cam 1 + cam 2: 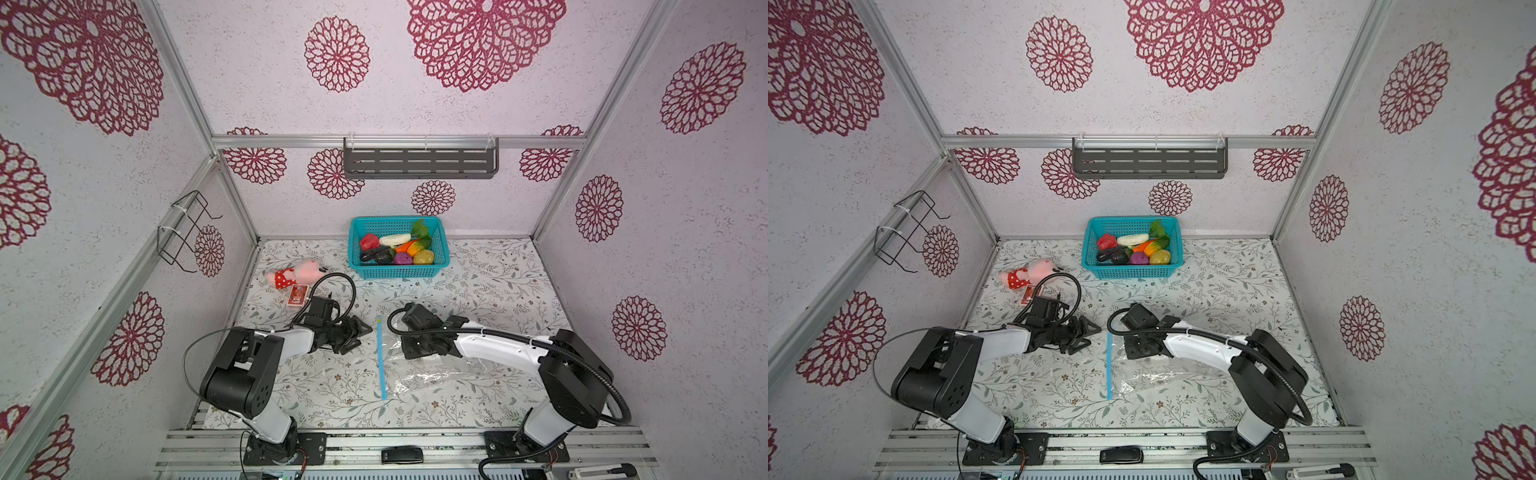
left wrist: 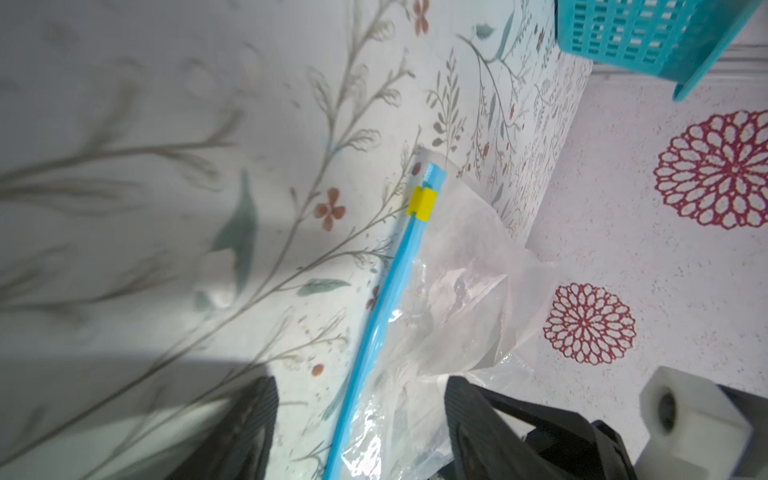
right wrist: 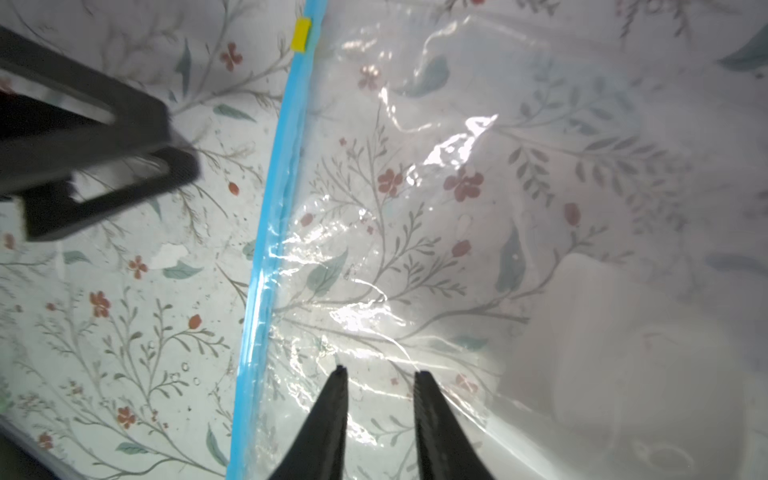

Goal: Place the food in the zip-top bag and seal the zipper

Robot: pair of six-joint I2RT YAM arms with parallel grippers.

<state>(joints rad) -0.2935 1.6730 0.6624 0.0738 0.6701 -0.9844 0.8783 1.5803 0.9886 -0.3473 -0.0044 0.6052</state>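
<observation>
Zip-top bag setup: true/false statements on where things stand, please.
1. All the toy vegetables sit in the teal basket. True.
2. The zip-top bag already holds vegetables. False: it lies flat on the table, nothing inside.
3. A yellow slider sits near one end of the zipper. True.
4. The right gripper is shut on the zipper. False: its jaws stand apart over the clear plastic beside it.
5. The plush toy is in the basket. False: it lies on the table, left of it.
</observation>
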